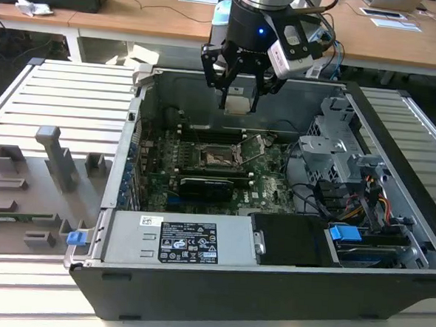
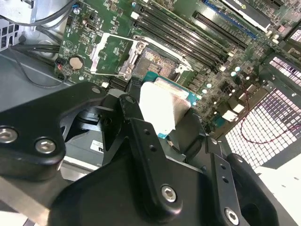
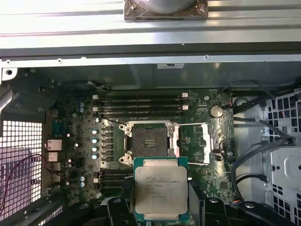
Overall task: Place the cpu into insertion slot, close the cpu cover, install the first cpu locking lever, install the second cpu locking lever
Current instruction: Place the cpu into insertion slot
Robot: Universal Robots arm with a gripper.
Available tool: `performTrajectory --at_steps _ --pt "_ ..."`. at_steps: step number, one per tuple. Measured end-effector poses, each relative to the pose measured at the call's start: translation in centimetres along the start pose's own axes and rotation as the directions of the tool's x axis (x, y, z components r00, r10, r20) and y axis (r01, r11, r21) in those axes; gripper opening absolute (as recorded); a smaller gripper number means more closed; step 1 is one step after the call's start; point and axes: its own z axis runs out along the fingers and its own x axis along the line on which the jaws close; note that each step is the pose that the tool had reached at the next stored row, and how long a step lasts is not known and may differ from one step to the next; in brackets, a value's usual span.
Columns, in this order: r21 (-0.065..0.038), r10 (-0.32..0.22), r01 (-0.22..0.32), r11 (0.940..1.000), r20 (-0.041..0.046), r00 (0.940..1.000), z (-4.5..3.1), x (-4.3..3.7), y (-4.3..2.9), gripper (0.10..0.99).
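The cpu (image 3: 160, 193) is clamped between the fingers (image 2: 135, 123), which are closed in on two opposite edges of it and grip nothing else. In the exterior view one finger sits at its nine o'clock side and the other at its three o'clock side. It hangs level in the air, silvery metal top up and a green edge showing round the lid, well above the green board (image 3: 70, 165). It seems slightly longer than wide, with the long axis on the twelve-to-six line toward the insertion slot (image 3: 149, 141), though at this angle that is hard to be sure of. In the exterior view the slot lies at six o'clock of the cpu, lower down inside the computer case (image 1: 232, 290), its dark contact field bare. The cpu cover (image 3: 203, 143) stands open just beside the slot, at its three o'clock side in the exterior view. Long black memory slots (image 3: 141, 104) run at the slot's twelve o'clock and a black graphics card (image 1: 205, 186) lies at its six. The case rests on a slatted metal tabletop (image 1: 67, 95), with grey fixtures (image 1: 52, 153) at its nine o'clock.
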Motion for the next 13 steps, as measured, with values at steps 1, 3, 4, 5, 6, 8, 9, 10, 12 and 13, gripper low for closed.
performTrajectory --at_steps 1,3,4,5,6,8,9,10,12,13 --pt "0.000 0.000 0.000 1.0000 0.0000 1.0000 0.13 0.00 -0.01 0.541" --pt "0.000 0.000 0.000 1.0000 0.0001 1.0000 0.47 -0.01 -0.04 0.541" --pt "0.000 0.000 0.000 1.0000 0.0000 1.0000 0.77 -0.02 -0.07 0.541" --pt "0.000 0.000 0.000 1.0000 0.0000 1.0000 0.92 -0.02 -0.08 0.541" --pt "0.000 0.000 0.000 1.0000 0.0000 1.0000 1.13 -0.02 -0.10 0.541" --pt "0.000 0.000 0.000 1.0000 0.0000 1.0000 1.44 -0.03 -0.13 0.541" --pt "0.000 0.000 0.000 1.0000 0.0000 1.0000 1.55 -0.03 -0.14 0.541" --pt "0.000 0.000 0.000 1.0000 0.0000 1.0000 1.63 -0.03 -0.14 0.541" --pt "0.000 0.000 0.000 1.0000 0.0000 1.0000 1.80 -0.04 -0.16 0.541" --pt "0.000 0.000 0.000 1.0000 0.0000 1.0000 1.95 -0.04 -0.17 0.541"
